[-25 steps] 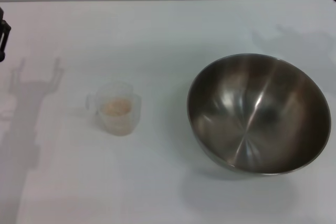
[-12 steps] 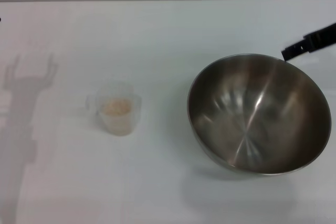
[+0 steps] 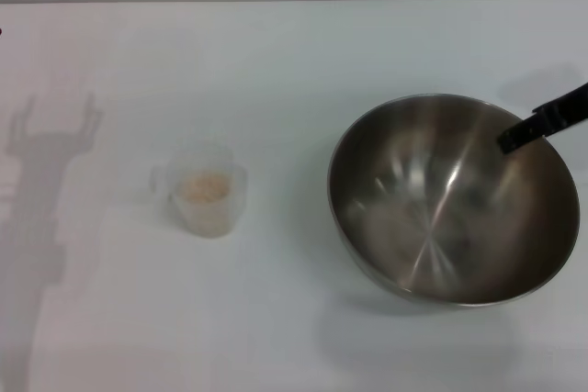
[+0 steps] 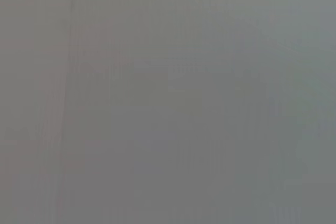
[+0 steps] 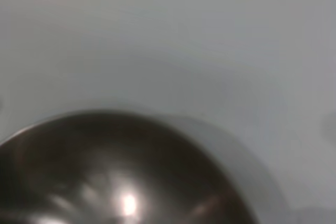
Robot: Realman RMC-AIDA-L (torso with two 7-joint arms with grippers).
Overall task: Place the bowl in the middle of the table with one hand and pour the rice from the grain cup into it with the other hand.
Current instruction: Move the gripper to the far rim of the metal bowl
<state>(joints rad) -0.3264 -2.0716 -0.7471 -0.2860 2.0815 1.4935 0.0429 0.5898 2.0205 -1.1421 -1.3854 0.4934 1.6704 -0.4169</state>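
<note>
The steel bowl (image 3: pixel 450 199) sits on the white table (image 3: pixel 294 52) at the right, empty and shiny inside. It also shows in the right wrist view (image 5: pixel 115 177), close below the camera. The clear grain cup (image 3: pixel 208 188) stands at the left with pale rice (image 3: pixel 203 187) in it. A black part of my right gripper (image 3: pixel 516 137) comes in from the right edge and lies over the bowl's far right rim, its tip inside the rim's outline. My left gripper is out of view; only its shadow falls on the table at the far left.
The left wrist view shows only a plain grey surface. The table's far edge (image 3: pixel 294 1) meets a grey wall. Bare tabletop lies between the cup and the bowl (image 3: pixel 285 199).
My right gripper has come down from the top right corner to the bowl's far right rim. My left gripper has left the head view at the left edge. Bowl and cup have not moved.
</note>
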